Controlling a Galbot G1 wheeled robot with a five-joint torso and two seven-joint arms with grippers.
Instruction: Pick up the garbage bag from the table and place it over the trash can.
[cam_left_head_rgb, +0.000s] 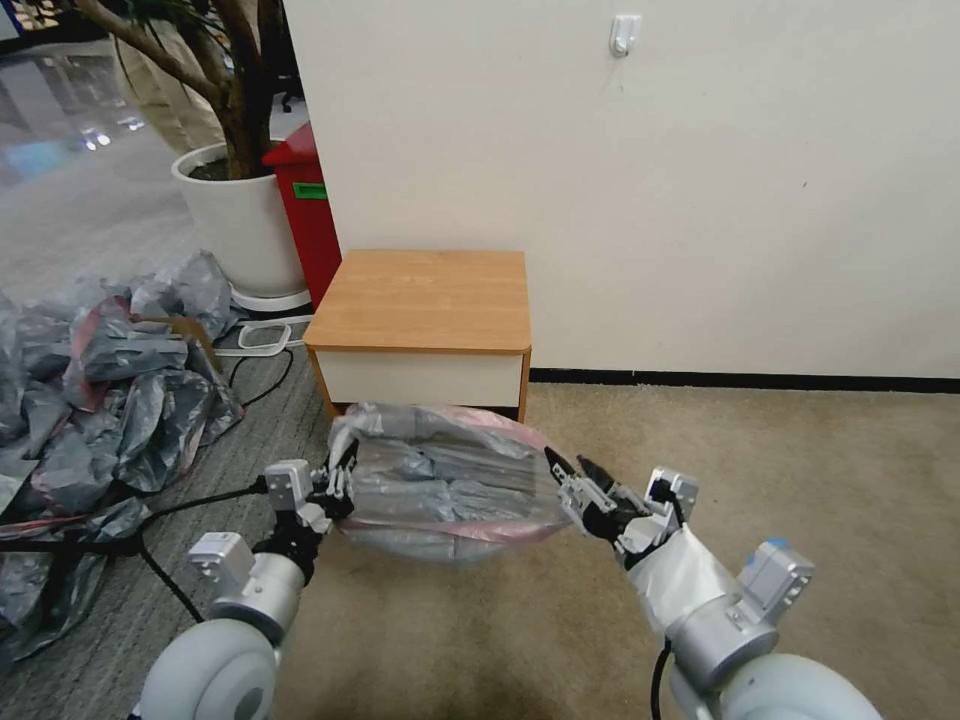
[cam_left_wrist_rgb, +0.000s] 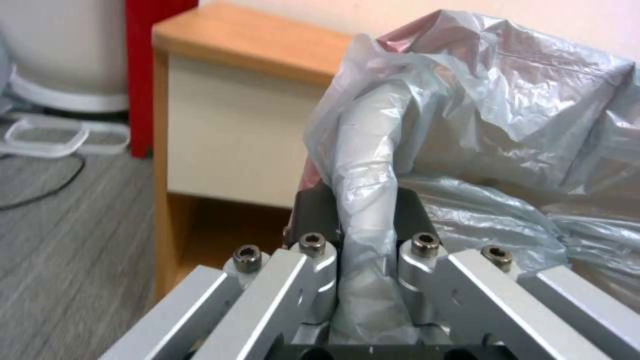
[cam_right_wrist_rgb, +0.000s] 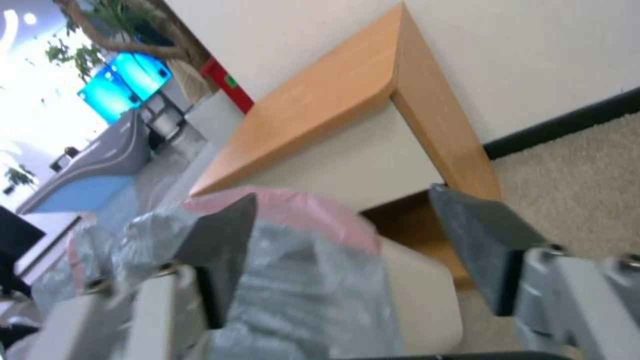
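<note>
left hand (cam_left_head_rgb: 338, 487) clamps a twisted fold of the garbage bag (cam_left_head_rgb: 450, 480), film bunched between its fingers (cam_left_wrist_rgb: 319, 210); grip sits at the bag's near-left edge

bag is spread between both hands over the trash can (cam_right_wrist_rgb: 420, 295), just in front of the table (cam_left_head_rgb: 425, 295); pink-red rim shows along its far side. can mostly hidden under the film, one cream corner shows just past the right hand

handling, my read: film very thin and light, limp, no stiffness, so it only holds shape where pinched. slick plastic, likely slides out of a shallow pinch, tears if stretched hard over a corner. best hold is the doubled rim band, gathered into a fold like the left grip, at opposite sides so the mouth stays open

right hand (cam_left_head_rgb: 577, 476) at the bag's right edge, jaws apart, one finger (cam_right_wrist_rgb: 220, 250) against the film and the other clear of it, nothing pinched

writing: red bin (cam_left_head_rgb: 305, 215) beyond the left hand has a green label, text unreadable. no brand or print visible on bag, can or table
</note>
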